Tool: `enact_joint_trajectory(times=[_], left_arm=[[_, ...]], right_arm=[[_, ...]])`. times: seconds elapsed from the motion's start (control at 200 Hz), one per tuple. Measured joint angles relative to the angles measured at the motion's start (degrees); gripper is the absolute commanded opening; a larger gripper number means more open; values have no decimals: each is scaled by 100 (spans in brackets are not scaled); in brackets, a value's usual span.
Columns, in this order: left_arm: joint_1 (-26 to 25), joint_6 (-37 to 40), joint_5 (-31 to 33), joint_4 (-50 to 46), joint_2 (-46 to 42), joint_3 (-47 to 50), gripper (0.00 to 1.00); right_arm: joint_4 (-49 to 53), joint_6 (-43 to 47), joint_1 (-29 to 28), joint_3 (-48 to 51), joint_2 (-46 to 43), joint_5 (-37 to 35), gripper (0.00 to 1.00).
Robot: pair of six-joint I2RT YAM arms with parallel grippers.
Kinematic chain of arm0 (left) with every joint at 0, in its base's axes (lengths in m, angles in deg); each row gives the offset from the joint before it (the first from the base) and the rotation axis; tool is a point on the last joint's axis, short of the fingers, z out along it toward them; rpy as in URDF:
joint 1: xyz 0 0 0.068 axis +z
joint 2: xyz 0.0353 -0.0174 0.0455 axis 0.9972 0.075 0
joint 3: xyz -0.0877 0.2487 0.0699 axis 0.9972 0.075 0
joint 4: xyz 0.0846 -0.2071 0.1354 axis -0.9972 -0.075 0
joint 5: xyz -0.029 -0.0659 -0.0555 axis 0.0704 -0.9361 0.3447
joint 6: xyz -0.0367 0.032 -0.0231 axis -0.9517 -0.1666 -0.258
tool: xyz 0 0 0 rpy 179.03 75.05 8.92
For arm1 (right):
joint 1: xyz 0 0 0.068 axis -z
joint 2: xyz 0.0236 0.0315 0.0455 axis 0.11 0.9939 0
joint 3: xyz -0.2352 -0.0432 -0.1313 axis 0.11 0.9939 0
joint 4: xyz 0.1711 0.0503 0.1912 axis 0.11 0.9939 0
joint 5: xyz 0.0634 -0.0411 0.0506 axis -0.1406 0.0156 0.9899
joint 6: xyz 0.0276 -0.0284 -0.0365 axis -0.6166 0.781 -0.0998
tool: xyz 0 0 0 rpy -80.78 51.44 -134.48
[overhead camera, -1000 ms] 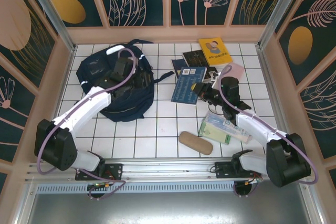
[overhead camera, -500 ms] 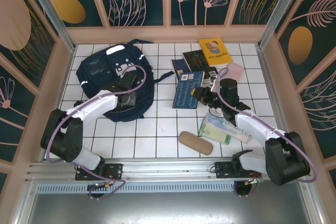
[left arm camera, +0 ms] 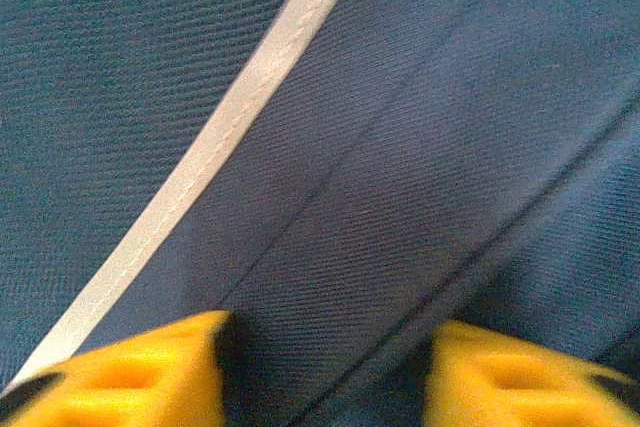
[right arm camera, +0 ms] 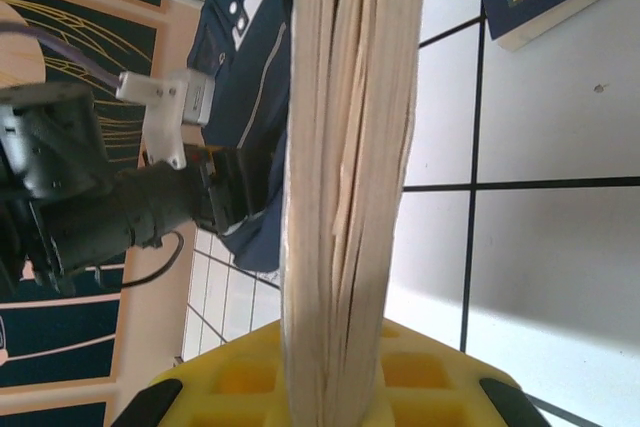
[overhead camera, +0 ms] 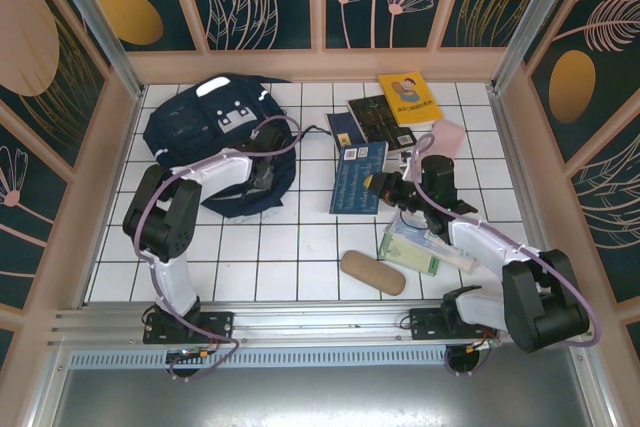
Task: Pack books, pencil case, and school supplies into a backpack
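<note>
The dark blue book [overhead camera: 355, 179] lies cover-up, its long axis running from the far side of the table to the near side, the far end leaning slightly right. It extends leftward from the right claw [overhead camera: 383, 187], which is clamped on its right long edge. In the right wrist view the pale page edge [right arm camera: 345, 147] rises straight up from between the yellow pads [right arm camera: 335, 367]. Just beyond the claw lie a second dark blue book [overhead camera: 342, 127], a black book [overhead camera: 378, 112] and a yellow book [overhead camera: 409, 97]. Further left, the navy backpack [overhead camera: 210, 132] lies under the left claw [overhead camera: 265, 172], whose yellow fingers [left arm camera: 325, 367] stand apart, with flat fabric [left arm camera: 450, 147] between them.
</note>
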Motion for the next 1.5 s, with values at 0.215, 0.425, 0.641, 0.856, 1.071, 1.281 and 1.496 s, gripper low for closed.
enact_joint_trajectory(times=[0.215, 0.425, 0.641, 0.856, 1.071, 1.281, 1.496], left_arm=[[109, -258, -748, 197, 437, -590, 24], [229, -1912, -2852, 1928, 275, 13, 39], [-127, -3239, -4568, 3064, 273, 109, 54], [-184, -2284, -4277, 1414, 240, -1792, 61], [479, -1541, -4236, 802, 369, -2081, 60], [968, -1364, -4905, 876, 1038, -1709, 65], [997, -1370, -5333, 1259, 1259, -1519, 65]], right_arm=[[-4, 2, 0, 37, -4, -9, 0], [35, 4, 0, 39, -90, -131, 0], [599, 116, 0, -15, -90, -660, 0], [1294, 323, 52, -238, -210, -1244, 0], [1314, 361, 87, -278, -205, -1204, 0], [1169, 247, 96, -278, -92, -992, 0], [1058, 205, 96, -291, -22, -907, 0]])
